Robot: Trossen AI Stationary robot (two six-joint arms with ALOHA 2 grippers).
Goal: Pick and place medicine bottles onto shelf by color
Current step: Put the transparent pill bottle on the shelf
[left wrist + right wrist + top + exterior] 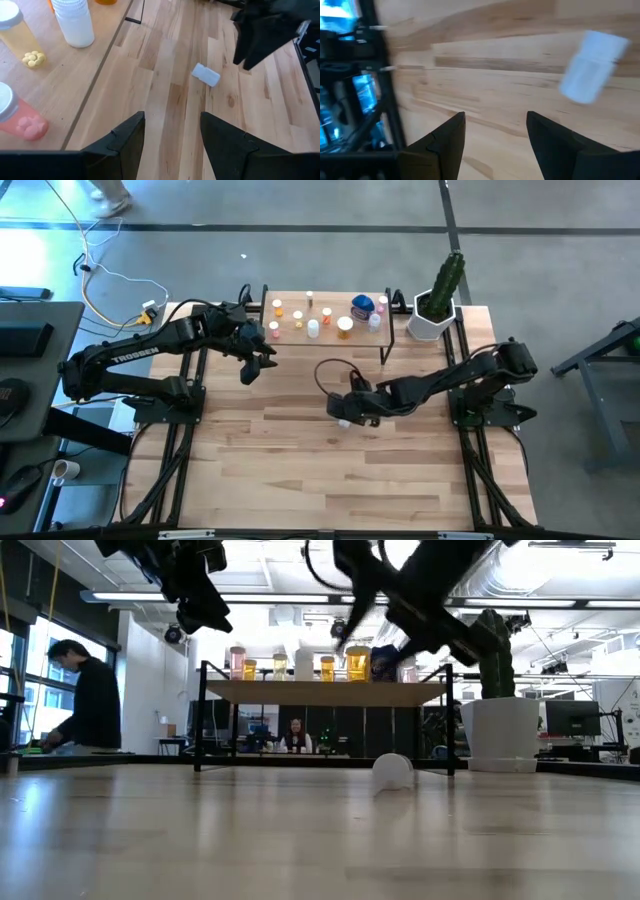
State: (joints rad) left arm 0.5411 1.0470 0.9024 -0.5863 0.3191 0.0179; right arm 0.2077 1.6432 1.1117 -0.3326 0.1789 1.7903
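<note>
Medicine bottles (312, 318) stand on the shelf (325, 338), light wood top on thin black legs, set apart by colour it seems. High view: one white bottle (345, 423) lies on the table (300, 470) in front of the shelf, right gripper (347, 412) over it; left gripper (253, 363) off the shelf's left end. Low view: that bottle (393, 771) lies on its side, round and smooth, below shelf level. Left wrist view: left fingers (122, 142) apart, holding nothing; clear plastic vials with pills beside them. Right wrist view: right fingers (445, 137) apart, empty, bottle (592, 65) just beyond them, likely lining up a pick.
</note>
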